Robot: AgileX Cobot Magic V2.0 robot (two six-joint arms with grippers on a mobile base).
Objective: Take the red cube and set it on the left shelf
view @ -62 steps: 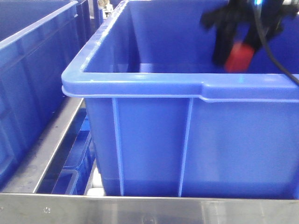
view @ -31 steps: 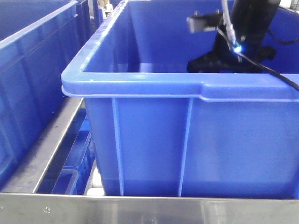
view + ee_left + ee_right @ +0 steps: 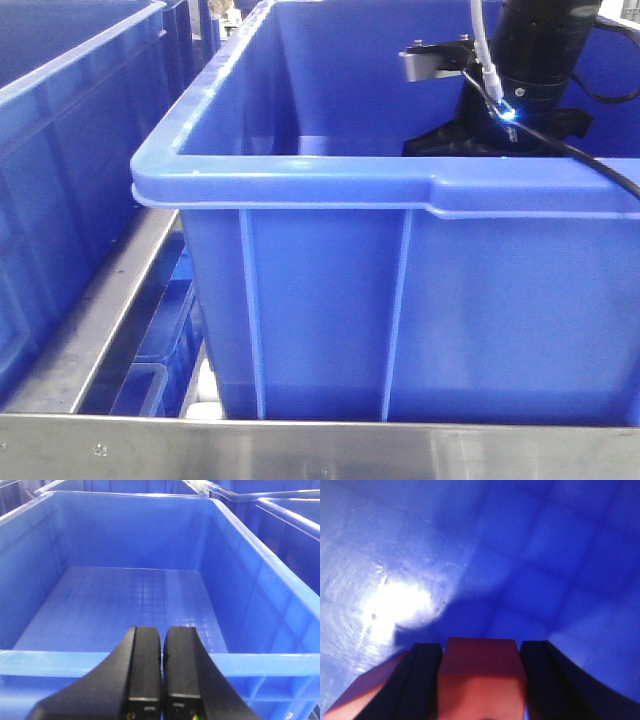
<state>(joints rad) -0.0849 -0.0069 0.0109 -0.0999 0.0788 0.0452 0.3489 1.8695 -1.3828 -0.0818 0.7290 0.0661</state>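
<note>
The right arm (image 3: 535,60) reaches down into the near bin (image 3: 300,185), its lower end hidden behind the front rim. In the right wrist view the bin floor (image 3: 485,555) fills the picture just beyond the right gripper (image 3: 481,680), which clasps the red cube (image 3: 481,672), so little room shows below. The bin walls stand on all sides; the way out is upward through the open top. The left gripper (image 3: 162,670), fingers pressed together, hangs over the rim (image 3: 260,662) of another bin whose floor (image 3: 125,605) lies bare, walled all round, with more bins (image 3: 290,520) close on its right
</note>
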